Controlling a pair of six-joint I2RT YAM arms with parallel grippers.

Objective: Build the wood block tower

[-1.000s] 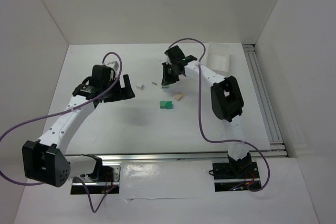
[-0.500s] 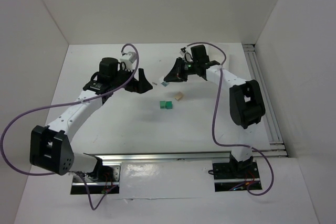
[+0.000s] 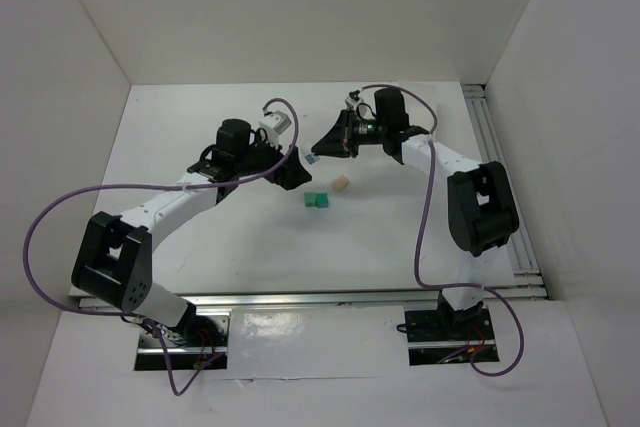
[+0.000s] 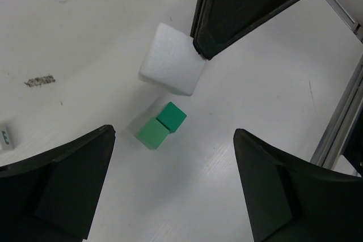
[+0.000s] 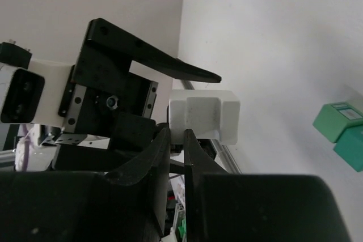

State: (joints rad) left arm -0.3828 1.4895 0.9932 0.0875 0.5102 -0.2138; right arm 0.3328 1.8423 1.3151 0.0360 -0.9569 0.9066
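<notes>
Two teal-green cubes (image 3: 317,199) lie side by side on the table, touching, not stacked; they also show in the left wrist view (image 4: 161,124) and the right wrist view (image 5: 343,131). A pale tan piece (image 3: 342,184) lies just right of them. My right gripper (image 3: 318,154) (image 5: 177,133) is shut on the edge of a white notched block (image 5: 204,116) (image 4: 172,59) and holds it above the table, behind the cubes. My left gripper (image 3: 290,169) (image 4: 176,140) is open and empty, hovering close to the white block, with the cubes below between its fingers.
A clear tray (image 3: 430,107) stands at the back right. A small white block with green print (image 4: 4,137) lies on the table. An aluminium rail (image 3: 500,177) runs along the right side. White walls enclose the table.
My left arm has swung right toward the middle, bringing its open gripper next to the right gripper. The right arm has turned its gripper to point left at it.
</notes>
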